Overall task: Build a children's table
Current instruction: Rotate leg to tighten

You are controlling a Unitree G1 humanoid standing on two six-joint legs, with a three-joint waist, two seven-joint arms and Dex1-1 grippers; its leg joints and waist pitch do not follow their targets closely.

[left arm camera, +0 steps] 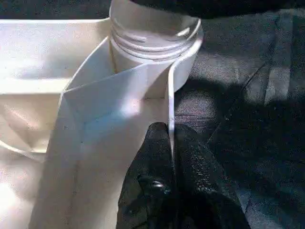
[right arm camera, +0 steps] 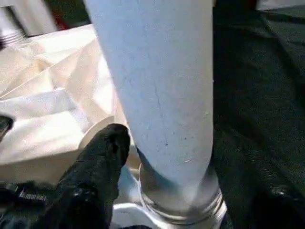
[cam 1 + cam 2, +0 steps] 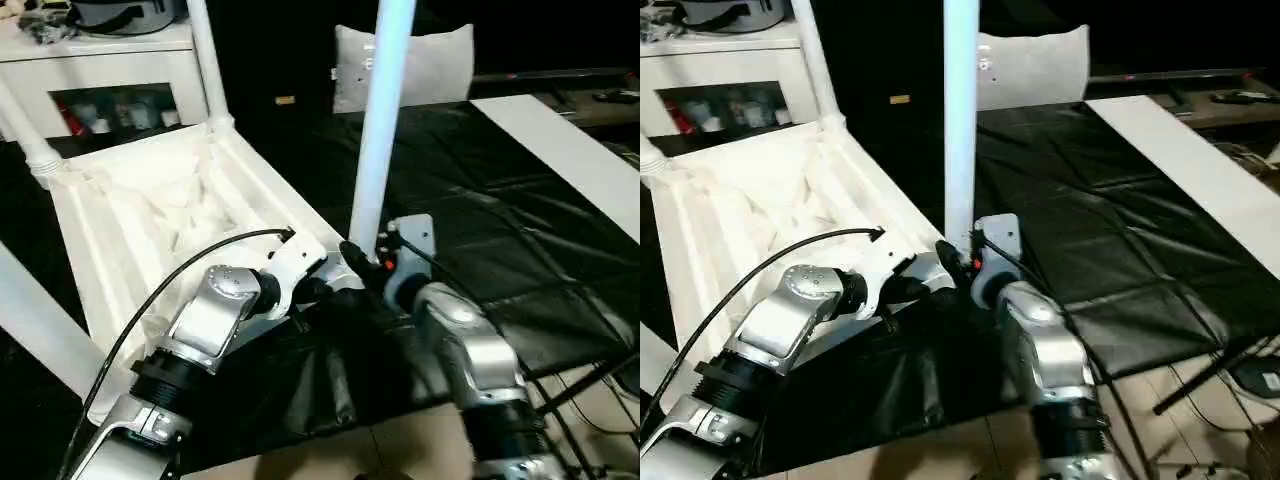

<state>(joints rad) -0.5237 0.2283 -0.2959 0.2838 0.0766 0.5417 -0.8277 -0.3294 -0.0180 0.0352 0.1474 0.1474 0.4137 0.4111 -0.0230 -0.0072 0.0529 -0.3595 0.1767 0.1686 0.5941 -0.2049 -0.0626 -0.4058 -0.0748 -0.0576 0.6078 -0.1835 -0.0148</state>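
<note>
— At the near corner of the upturned tabletop on the black sheet, the leg stands in its socket. It could topple if barely threaded.

— Agreed. My left gripper pinches the rim, fingers together; my right gripper reaches level, jaws apart beside the leg's base.

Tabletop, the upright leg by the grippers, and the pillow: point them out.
Tabletop (image 3: 130,215): left eye view, ribbed underside.
Upright leg (image 3: 378,130): left eye view, mid shaft.
Pillow (image 3: 1040,65): right eye view, its front face.
</note>
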